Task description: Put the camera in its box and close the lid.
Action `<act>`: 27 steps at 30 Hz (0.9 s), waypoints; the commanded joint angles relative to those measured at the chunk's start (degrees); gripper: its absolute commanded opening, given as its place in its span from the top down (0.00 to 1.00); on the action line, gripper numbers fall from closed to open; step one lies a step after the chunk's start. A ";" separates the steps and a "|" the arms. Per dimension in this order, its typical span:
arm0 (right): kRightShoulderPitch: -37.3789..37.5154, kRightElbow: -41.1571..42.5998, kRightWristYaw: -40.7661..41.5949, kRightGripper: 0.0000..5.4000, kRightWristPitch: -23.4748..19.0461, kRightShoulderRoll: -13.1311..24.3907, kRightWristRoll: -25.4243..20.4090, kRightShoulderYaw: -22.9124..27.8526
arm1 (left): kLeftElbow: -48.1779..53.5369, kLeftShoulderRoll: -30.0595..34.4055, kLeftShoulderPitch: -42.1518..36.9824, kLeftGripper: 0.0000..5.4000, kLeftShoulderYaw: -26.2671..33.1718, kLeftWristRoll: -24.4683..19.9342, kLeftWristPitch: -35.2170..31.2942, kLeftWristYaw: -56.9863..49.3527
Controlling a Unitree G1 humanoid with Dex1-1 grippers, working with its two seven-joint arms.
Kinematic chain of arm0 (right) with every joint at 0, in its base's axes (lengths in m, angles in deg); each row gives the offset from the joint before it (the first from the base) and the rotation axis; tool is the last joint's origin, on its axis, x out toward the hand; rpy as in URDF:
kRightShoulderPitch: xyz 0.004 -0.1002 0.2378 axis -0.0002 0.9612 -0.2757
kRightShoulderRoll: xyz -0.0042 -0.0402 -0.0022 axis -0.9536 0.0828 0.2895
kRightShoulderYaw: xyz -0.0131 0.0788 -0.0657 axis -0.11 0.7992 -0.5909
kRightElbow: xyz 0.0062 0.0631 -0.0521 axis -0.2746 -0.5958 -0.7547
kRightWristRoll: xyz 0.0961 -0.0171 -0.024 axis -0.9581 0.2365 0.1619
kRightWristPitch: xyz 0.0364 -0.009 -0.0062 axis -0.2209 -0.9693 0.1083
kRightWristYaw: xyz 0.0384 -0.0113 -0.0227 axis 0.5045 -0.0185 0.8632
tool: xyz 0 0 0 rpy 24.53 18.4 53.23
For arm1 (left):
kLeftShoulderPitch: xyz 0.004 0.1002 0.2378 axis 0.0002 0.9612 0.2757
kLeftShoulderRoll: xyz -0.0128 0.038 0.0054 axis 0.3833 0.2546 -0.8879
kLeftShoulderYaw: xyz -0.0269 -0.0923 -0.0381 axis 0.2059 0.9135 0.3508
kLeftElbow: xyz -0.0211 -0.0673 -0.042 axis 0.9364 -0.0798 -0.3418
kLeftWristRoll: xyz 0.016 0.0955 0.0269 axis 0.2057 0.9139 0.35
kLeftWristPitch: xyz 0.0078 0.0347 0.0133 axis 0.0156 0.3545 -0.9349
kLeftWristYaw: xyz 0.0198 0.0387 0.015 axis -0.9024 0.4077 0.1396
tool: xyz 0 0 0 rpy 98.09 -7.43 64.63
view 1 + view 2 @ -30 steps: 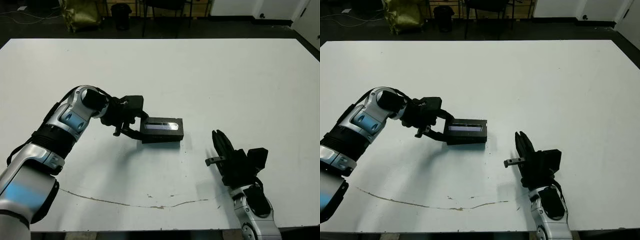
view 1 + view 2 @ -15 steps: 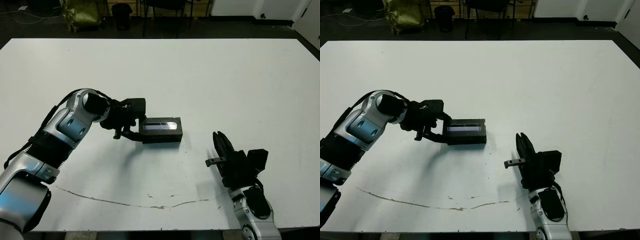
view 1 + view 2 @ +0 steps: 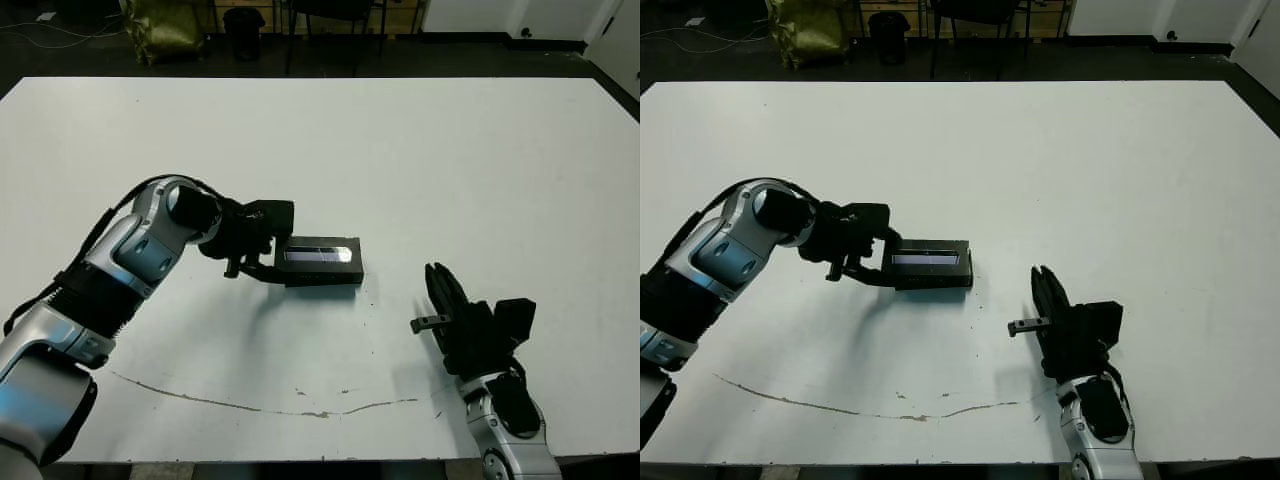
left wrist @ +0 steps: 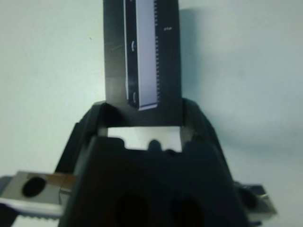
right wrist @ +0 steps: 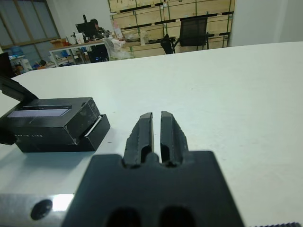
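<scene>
Fingers of my left gripper (image 3: 262, 262) straddle the near end of the lid (image 3: 321, 253), one black finger (image 4: 84, 127) on each long side, clamped on it. The lid sits on top of the box (image 5: 90, 138), slightly askew: in my right wrist view the box's white-lined edge sticks out from under the lid at one end, so the lid is not fully seated. The silvery-blue strip runs along the lid's top, and in my left wrist view it stretches straight away from my fingers. I cannot see the camera; if it is inside the box, the lid hides it.

My left arm (image 3: 130, 255) bends in from the left side of the white table (image 3: 460, 160), elbow raised, wrist pointing toward the table's middle.

My right gripper (image 3: 445, 292) rests near the table's front edge, well apart from the box and to its right. Its two fingers (image 5: 144, 132) are pressed together, holding nothing, pointing away from me.

A thin brownish line (image 3: 250, 405) marks the table near the front edge. Beyond the table, the right wrist view shows shelves, a chair and a person seated far off.
</scene>
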 commanded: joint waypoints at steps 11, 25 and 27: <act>-5.70 -7.73 4.38 1.00 3.91 4.74 2.83 0.79 | -4.08 -1.41 1.09 0.58 -1.72 2.07 2.76 -1.93; -8.10 -7.14 1.49 1.00 -0.95 4.24 5.21 -0.75 | -6.16 -3.00 -0.22 0.58 -1.90 2.35 0.92 -1.96; -8.00 -6.88 1.43 1.00 -1.27 4.24 5.16 -0.80 | -6.24 -3.33 -0.68 0.58 -1.93 2.21 0.06 -1.71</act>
